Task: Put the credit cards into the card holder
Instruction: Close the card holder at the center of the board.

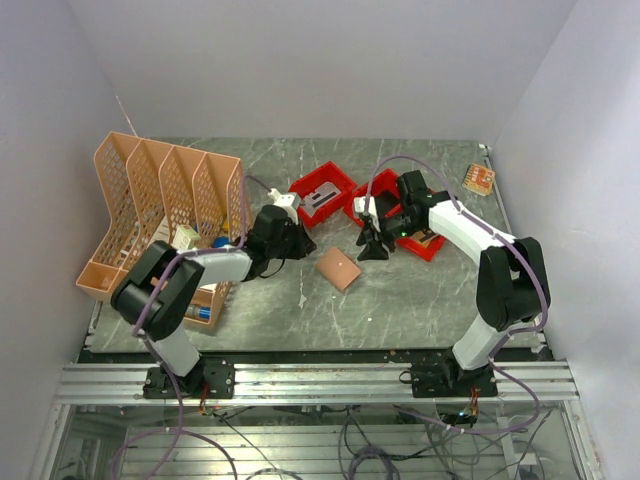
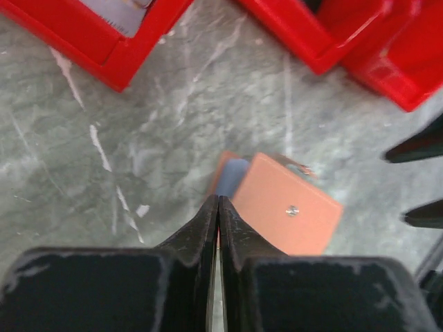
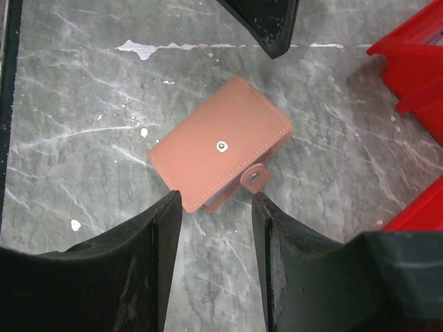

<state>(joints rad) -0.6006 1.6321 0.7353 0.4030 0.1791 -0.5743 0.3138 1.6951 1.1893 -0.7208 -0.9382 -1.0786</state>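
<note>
Our left pincer (image 2: 218,211) has its fingers pressed together, and we can make out nothing between them. Just beyond its tips lies the holder (image 2: 287,207). Our right pincer (image 3: 216,202) stands open, with one finger to either side of the holder's near corner. As far as we can judge it is above the holder and not touching it.

The holder lies flat and folded shut on the worktop (image 3: 83,138), between the two pincers. Its stud faces up and its snap tab points toward the right pincer. A blue sliver (image 2: 232,178) shows at the edge nearest the left pincer, and we take it for a card partly inside. Farther out from the left pincer, something flat and grey lies in a red bin (image 2: 90,41). It may be the other card, but we cannot tell.

We judge the holder light and soft, so it would likely skid on the smooth stone if pushed from one side. We would pinch it across its narrow width, clear of the tab. The cards look thin, stiff and slick, and are best taken by a free edge.
</note>
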